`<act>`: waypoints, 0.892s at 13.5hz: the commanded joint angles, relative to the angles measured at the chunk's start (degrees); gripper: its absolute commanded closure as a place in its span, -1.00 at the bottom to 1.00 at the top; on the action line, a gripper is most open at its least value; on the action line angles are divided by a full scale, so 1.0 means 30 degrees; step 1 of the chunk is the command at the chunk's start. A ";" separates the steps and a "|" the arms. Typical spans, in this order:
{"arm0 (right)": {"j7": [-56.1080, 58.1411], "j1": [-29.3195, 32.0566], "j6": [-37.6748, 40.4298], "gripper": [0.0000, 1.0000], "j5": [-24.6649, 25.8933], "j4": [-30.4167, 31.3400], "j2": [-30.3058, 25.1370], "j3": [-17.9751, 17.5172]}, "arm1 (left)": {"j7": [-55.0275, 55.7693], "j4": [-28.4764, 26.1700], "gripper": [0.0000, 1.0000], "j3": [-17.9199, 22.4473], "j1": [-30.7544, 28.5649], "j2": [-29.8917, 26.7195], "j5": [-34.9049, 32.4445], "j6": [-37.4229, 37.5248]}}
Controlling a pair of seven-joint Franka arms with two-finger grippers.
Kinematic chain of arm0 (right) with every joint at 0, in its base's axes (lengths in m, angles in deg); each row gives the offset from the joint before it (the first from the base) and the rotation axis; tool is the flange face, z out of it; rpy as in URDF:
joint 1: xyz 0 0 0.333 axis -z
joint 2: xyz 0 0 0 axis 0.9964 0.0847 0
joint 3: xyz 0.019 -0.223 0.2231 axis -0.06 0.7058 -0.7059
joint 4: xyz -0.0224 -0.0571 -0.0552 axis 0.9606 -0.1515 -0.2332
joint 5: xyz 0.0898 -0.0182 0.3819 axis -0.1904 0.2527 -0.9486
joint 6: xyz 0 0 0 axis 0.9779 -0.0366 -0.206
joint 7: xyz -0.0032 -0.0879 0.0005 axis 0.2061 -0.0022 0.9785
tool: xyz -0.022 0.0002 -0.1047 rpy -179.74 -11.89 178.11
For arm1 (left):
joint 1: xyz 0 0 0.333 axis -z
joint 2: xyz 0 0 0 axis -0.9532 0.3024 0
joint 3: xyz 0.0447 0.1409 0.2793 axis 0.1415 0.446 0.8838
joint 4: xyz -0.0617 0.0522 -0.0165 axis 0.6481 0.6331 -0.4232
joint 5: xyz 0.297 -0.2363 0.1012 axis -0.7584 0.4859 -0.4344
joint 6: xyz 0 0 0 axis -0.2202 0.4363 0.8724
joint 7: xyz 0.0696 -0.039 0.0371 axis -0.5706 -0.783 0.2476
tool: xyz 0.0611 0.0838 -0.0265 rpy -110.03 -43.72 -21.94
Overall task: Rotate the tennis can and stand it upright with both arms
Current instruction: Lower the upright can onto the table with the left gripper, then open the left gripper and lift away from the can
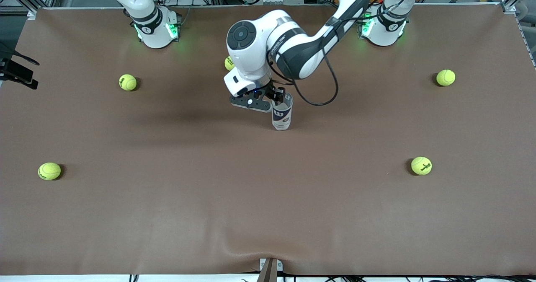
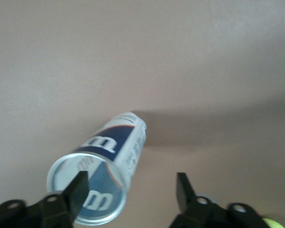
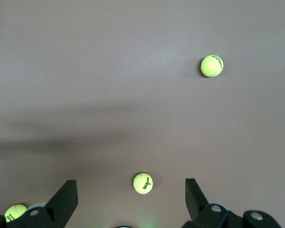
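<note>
The tennis can (image 1: 281,115) stands upright on the brown table, near the middle, its open mouth up. In the left wrist view it (image 2: 118,145) is seen from above, with its white and navy label. My left gripper (image 1: 274,96) hangs just over the can's top, open and holding nothing. In its wrist view (image 2: 131,181) one finger (image 2: 78,187) lies over the can's mouth and the other is over bare table. My right gripper (image 3: 130,186) is open and empty, high over the table. It shows partly at the left edge of the front view.
Several yellow-green tennis balls lie scattered: one (image 1: 127,82) near the right arm's base, one (image 1: 229,63) partly hidden by the left arm, one (image 1: 445,77), one (image 1: 421,165) and one (image 1: 49,171) toward the table's ends. Balls (image 3: 143,183) also show in the right wrist view.
</note>
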 commanded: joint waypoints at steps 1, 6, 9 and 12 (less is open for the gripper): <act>0.0134 0.0003 0.0035 -1.00 -0.0148 -0.0024 -0.0031 -0.0012 | 0.0421 -0.0218 -1.00 -0.0040 -0.0635 -0.1446 -0.0239 0.1003; 0.0134 0.0003 0.0035 -1.00 -0.0149 -0.0053 -0.0031 -0.0041 | 0.0216 -0.0306 -1.00 -0.0040 -0.3473 -0.4520 -0.0384 0.2734; 0.0134 0.0003 0.0035 -1.00 -0.0120 -0.0024 -0.0031 -0.0012 | -0.0366 -0.0364 -1.00 -0.0011 -0.5434 -0.5693 -0.0590 0.3408; 0.0134 0.0003 0.0006 -1.00 -0.0149 -0.0053 -0.0031 -0.0012 | -0.5244 -0.0510 -1.00 -0.0040 -0.8100 -0.6748 -0.0416 0.4463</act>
